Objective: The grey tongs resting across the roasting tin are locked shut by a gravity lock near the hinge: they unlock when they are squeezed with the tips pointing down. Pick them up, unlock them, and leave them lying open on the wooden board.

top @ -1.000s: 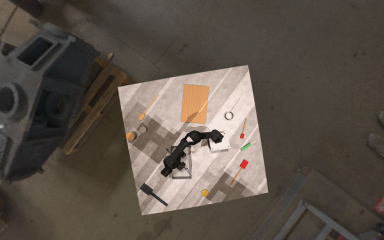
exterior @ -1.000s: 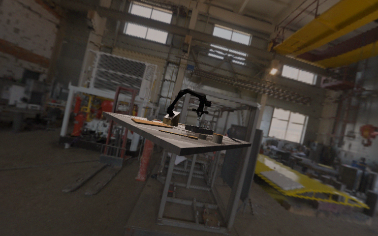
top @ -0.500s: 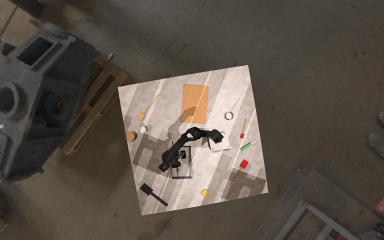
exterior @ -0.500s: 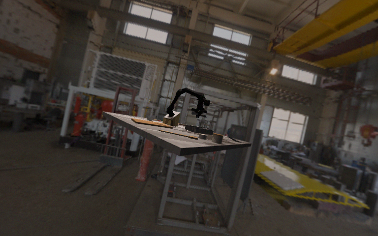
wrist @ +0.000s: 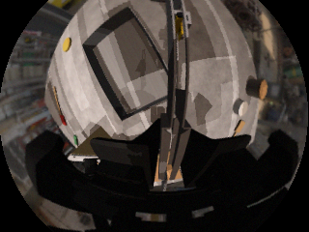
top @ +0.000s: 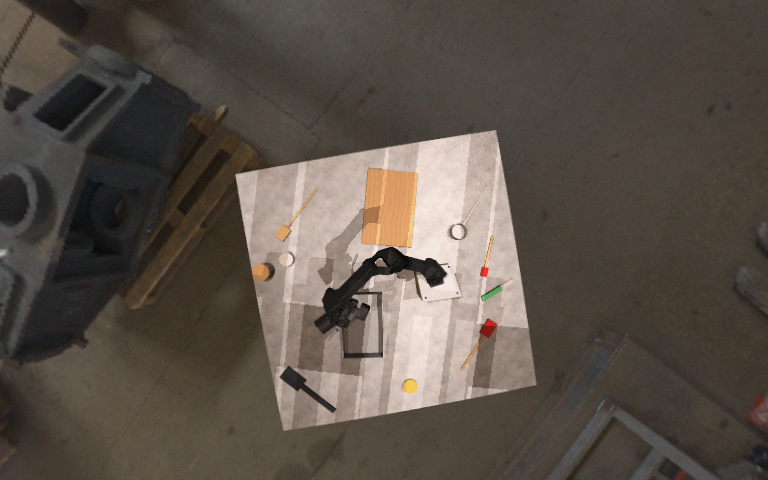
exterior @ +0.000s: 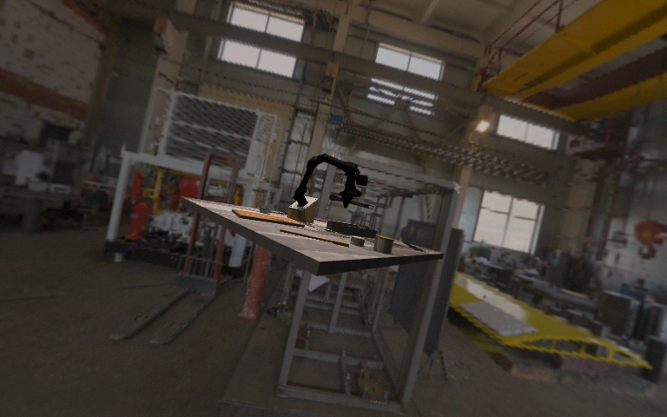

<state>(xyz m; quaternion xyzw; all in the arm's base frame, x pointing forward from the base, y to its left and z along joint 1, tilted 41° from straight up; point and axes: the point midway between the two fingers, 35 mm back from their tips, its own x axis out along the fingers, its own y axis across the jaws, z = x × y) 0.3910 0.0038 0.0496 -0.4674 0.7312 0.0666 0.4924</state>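
Note:
My gripper (wrist: 166, 122) (exterior: 346, 199) is shut on the grey tongs (wrist: 171, 63) (exterior: 366, 205). In the wrist view their two long arms run side by side, close together, with a small yellow part between them near the top. In the exterior view they hang in the air, nearly level and tilted slightly down to the right. The top view barely shows them under the arm. The roasting tin (top: 362, 356) (exterior: 344, 227) (wrist: 98, 74) stands below, with nothing across it. The wooden board (top: 390, 198) (exterior: 265, 216) lies flat, away from the gripper. Whether the lock is released cannot be told.
A white-topped box (top: 444, 291) (exterior: 302, 214) stands at the arm's base. An orange-topped cylinder (top: 261, 272) (exterior: 383, 244) and a white one (top: 286, 259) (exterior: 357, 241) stand near the left edge. A black spatula (top: 293, 378) and yellow disc (top: 410, 386) lie beyond the tin. Several utensils lie along the right.

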